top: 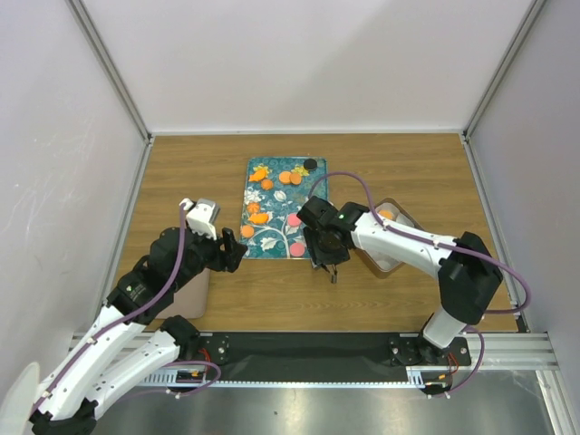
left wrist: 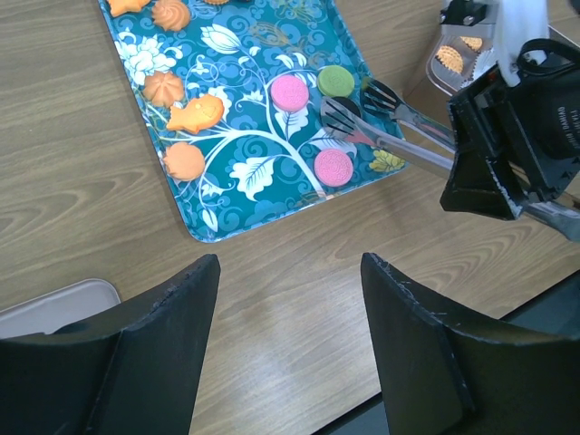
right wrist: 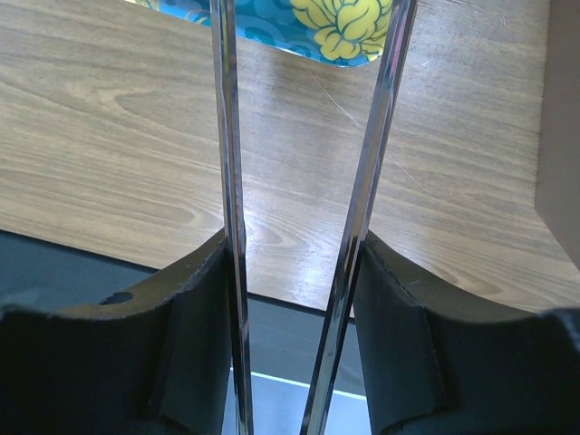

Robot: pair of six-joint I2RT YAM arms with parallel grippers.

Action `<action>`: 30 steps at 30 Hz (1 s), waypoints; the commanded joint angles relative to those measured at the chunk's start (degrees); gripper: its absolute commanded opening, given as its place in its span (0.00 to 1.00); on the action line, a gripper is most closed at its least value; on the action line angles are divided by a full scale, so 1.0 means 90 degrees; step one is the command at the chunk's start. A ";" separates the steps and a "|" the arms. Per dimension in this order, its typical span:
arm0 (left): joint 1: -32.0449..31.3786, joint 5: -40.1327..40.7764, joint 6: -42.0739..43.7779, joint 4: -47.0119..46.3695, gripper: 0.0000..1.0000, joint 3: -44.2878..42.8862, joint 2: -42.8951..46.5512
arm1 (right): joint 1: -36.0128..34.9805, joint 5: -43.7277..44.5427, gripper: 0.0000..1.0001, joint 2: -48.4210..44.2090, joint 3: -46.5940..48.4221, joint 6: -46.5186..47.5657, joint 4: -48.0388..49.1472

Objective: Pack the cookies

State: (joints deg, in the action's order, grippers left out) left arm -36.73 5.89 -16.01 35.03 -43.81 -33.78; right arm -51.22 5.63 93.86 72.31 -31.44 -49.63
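Several cookies lie on the teal flowered tray (top: 272,237): orange ones (top: 290,177) and a black one (top: 310,164) at the far end. Nearer are two pink discs (left wrist: 290,91) (left wrist: 333,167), a green disc (left wrist: 336,81) and a round orange one (left wrist: 184,161). My right gripper (right wrist: 294,249) is shut on metal tongs (left wrist: 399,136). The tong arms (right wrist: 231,136) stand apart, their tips just above the tray between the green and the near pink cookie, holding nothing. My left gripper (left wrist: 290,258) hangs open and empty over bare wood off the tray's near corner.
A beige plastic box (top: 391,237) holding a cookie (top: 387,215) stands right of the tray, behind the right arm (top: 408,240). A beige lid (left wrist: 63,304) lies at the table's near left, under the left arm. White walls close in the table on three sides.
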 commanded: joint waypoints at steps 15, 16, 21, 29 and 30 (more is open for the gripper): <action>-0.0069 0.0058 0.0021 -0.0112 0.70 0.0024 0.0189 | -0.0178 0.0332 0.46 0.0450 0.0734 0.0154 -0.0511; -0.0069 0.0049 0.0021 -0.0112 0.70 0.0024 0.0199 | -0.0178 0.0341 0.45 0.0430 0.0783 0.0163 -0.0531; -0.0079 0.0058 0.0021 -0.0113 0.70 0.0024 0.0228 | -0.0188 0.0380 0.33 0.0342 0.1008 0.0251 -0.0765; -0.0089 0.0068 0.0021 -0.0122 0.70 0.0024 0.0267 | -0.0071 0.0595 0.28 0.0040 0.1486 0.0271 -0.1165; -0.0098 0.0068 0.0021 -0.0113 0.70 0.0024 0.0267 | -0.0022 0.0634 0.28 -0.0028 0.1525 0.0261 -0.1195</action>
State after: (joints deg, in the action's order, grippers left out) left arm -36.97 5.89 -16.01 35.03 -43.81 -31.81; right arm -52.21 8.88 97.45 82.78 -29.76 -58.15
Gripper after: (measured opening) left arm 0.700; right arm 0.412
